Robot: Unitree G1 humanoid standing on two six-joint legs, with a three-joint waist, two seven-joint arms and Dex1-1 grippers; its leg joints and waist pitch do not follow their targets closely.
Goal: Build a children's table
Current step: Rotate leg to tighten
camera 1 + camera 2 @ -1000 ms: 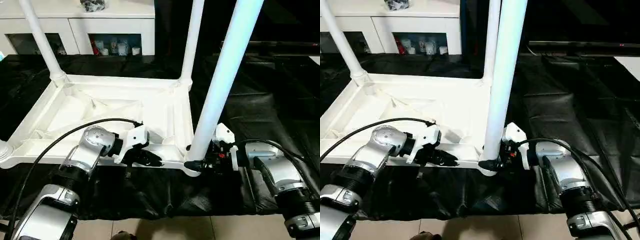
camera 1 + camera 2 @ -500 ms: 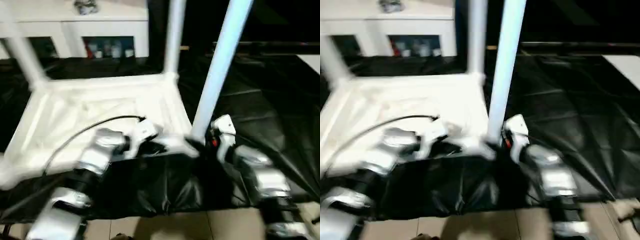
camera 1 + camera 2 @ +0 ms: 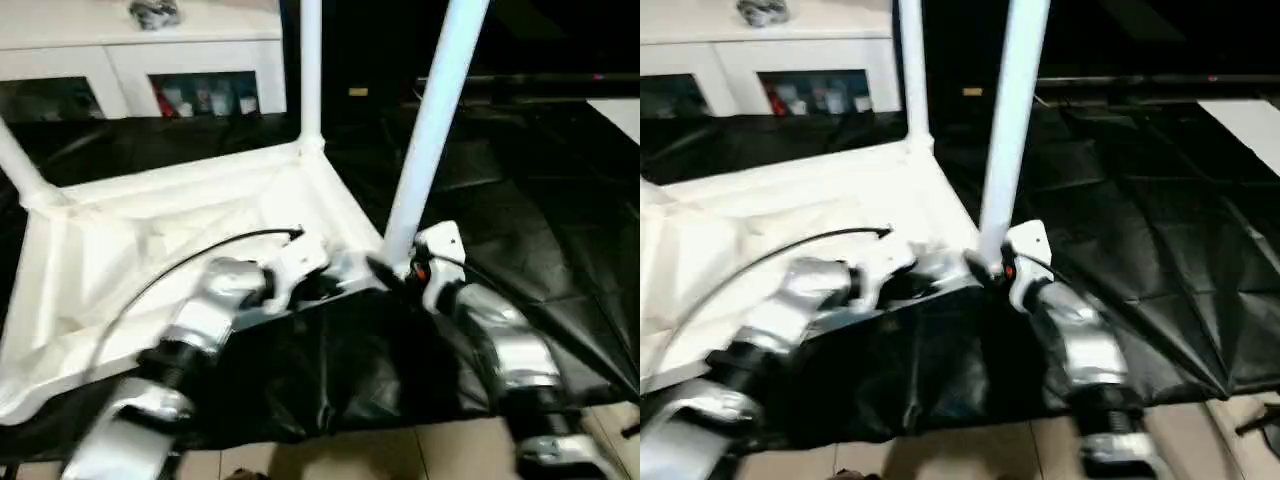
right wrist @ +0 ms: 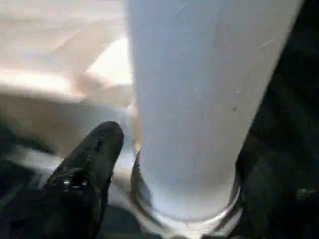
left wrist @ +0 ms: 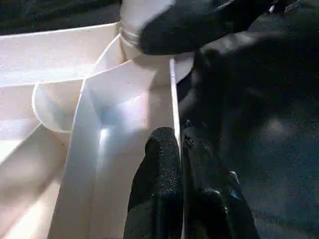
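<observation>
The white tabletop lies underside up on the black-covered work table, its ribs showing. Three white legs stand in corner sockets: one at the near right, one at the far right, one at the far left. My left gripper is shut on the tabletop's near rim wall, close to the near right corner. My right gripper is partly open around the base of the near right leg; a black finger stands apart from its side just above the socket.
The black cover stretches out to the right of the tabletop. A white glass-door cabinet stands behind. A black cable arcs over my left forearm. The floor shows past the work table's near edge.
The view has shifted. Besides that, both grippers have carried the near right corner away from me, and the tabletop has swung, so its near rim now runs at a slant.
</observation>
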